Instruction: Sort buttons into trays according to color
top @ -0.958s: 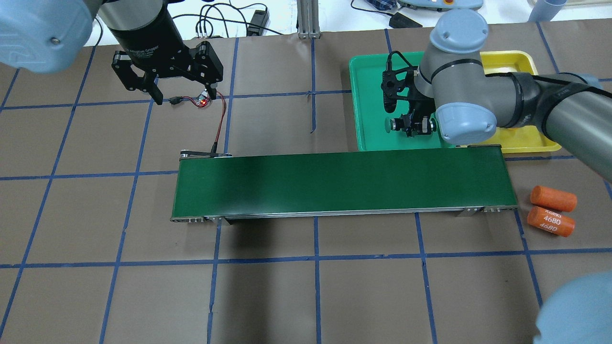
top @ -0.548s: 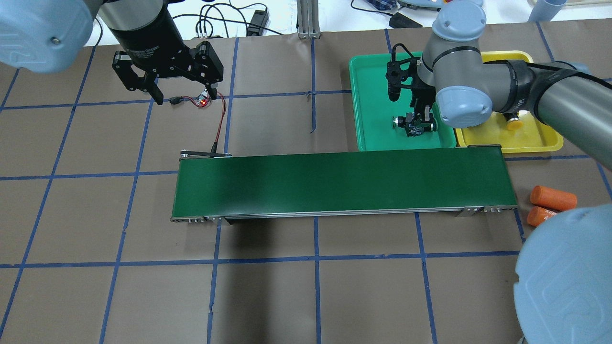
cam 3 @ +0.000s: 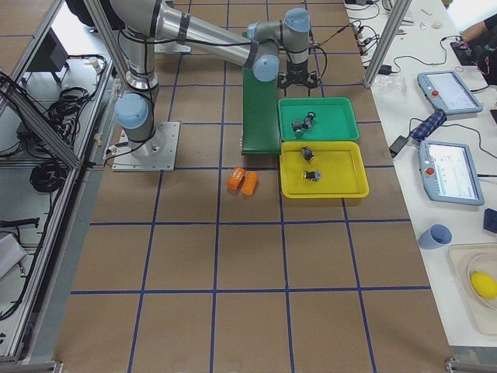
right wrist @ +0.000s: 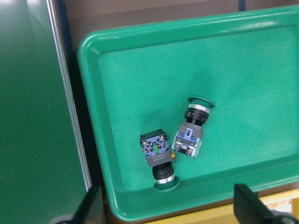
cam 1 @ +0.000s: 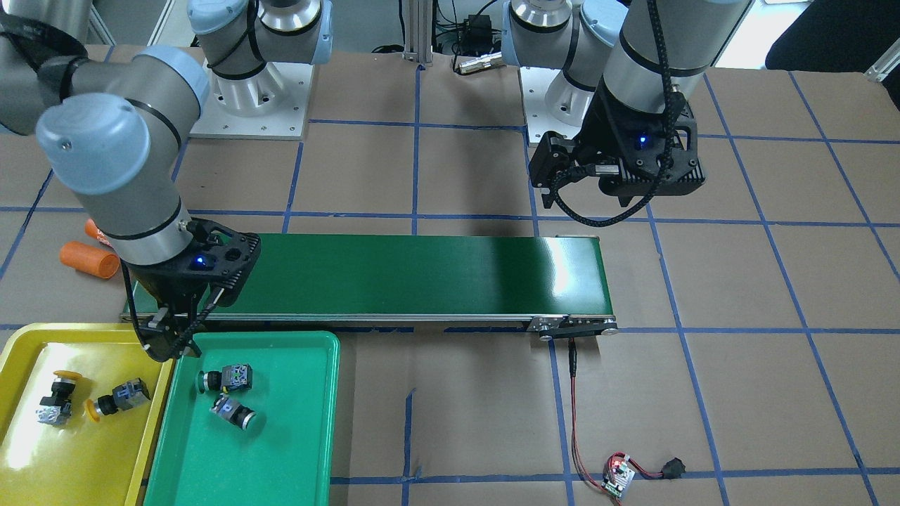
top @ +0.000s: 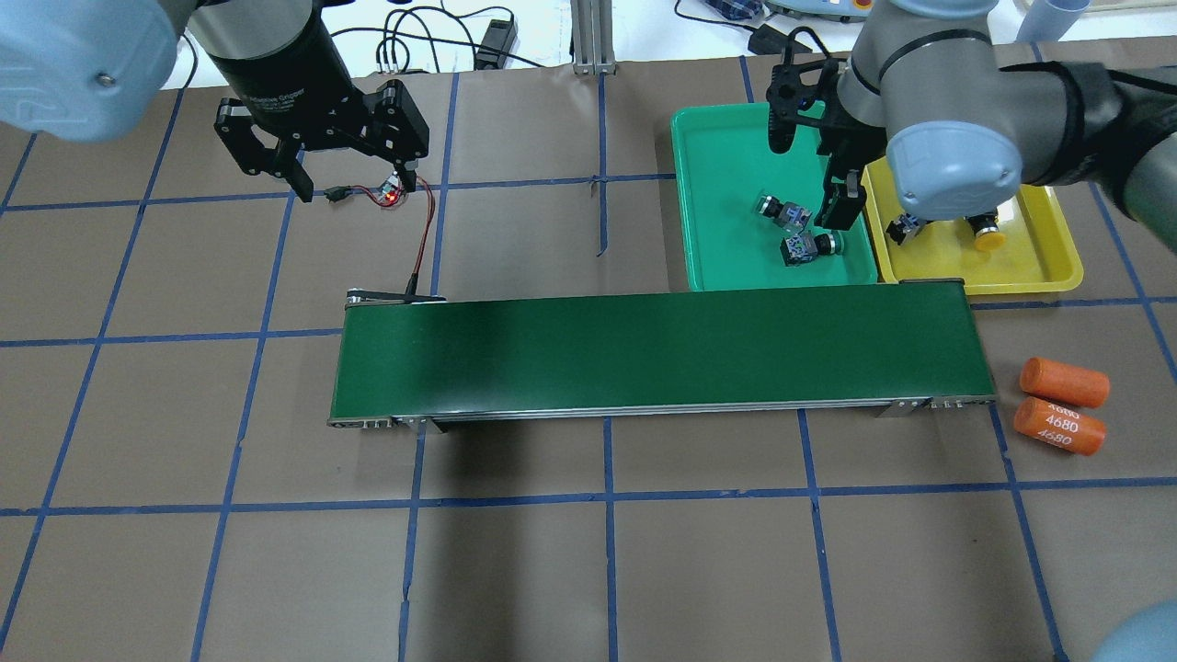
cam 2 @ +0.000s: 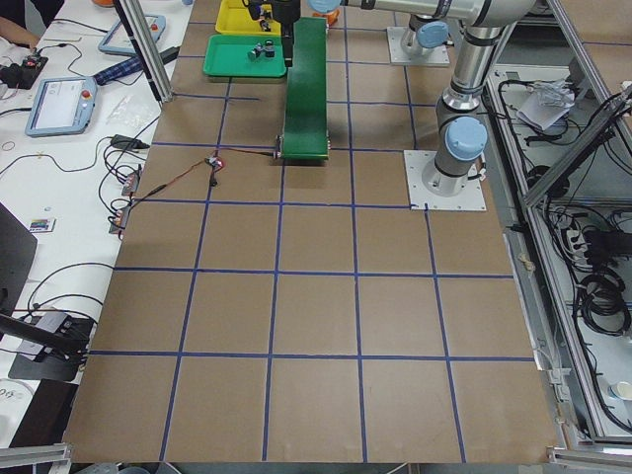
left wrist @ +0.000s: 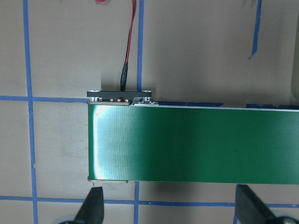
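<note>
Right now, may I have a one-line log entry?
green buttons in green tray; yellow buttons in yellow tray; left pincer open; right pincer open

Bright even light, glare on conveyor belt (cam 1: 422, 275), soft shadows

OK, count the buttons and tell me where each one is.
4. Two green buttons lie close together in the green tray. Two yellow buttons lie in the yellow tray. The belt holds none, and none seems hidden.
</note>
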Controlling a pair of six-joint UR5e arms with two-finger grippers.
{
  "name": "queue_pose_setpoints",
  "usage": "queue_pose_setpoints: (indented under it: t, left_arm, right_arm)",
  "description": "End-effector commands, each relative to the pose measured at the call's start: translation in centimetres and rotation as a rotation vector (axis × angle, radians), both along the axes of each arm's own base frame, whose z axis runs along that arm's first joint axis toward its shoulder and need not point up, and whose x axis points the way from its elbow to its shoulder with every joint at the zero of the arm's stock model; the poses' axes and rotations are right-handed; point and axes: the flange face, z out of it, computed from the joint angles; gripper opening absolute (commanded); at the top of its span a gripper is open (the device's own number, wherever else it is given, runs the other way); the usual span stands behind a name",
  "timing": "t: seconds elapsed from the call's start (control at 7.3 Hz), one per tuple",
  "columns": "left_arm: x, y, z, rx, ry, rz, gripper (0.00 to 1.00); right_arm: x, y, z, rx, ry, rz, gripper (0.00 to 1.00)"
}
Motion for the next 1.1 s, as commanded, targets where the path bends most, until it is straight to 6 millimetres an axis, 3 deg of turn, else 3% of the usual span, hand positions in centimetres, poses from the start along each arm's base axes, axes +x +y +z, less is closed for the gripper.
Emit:
queue_pose_setpoints:
  t: [0.0, 0.27, 0.55, 0.82, 0.96]
  left_arm:
    - [0.0, 0.0, 0.0, -0.001, 0.000, 0.000, 1.00]
    - [0.0, 0.0, 0.0, 0.000, 0.001, 0.000, 1.00]
    - [0.0, 0.2, 0.4, -0.008, -0.003, -0.002, 1.00]
    - [0.2, 1.3, 1.3, -0.024, -0.008, -0.008, 1.00]
    - [0.2, 1.4, 1.0, -0.017, -0.010, -0.009, 1.00]
  right_arm:
    - [0.4, 4.9, 8.6, 0.044, -0.043, -0.283, 1.00]
    - [1.2, 6.2, 13.4, 0.053, -0.101, -0.552, 1.00]
    - [2.4, 8.0, 15.7, 0.071, -0.118, -0.790, 1.00]
    - [2.9, 8.8, 16.4, 0.076, -0.164, -1.084, 1.00]
    - [2.9, 8.9, 16.6, 0.071, -0.172, -1.135, 1.00]
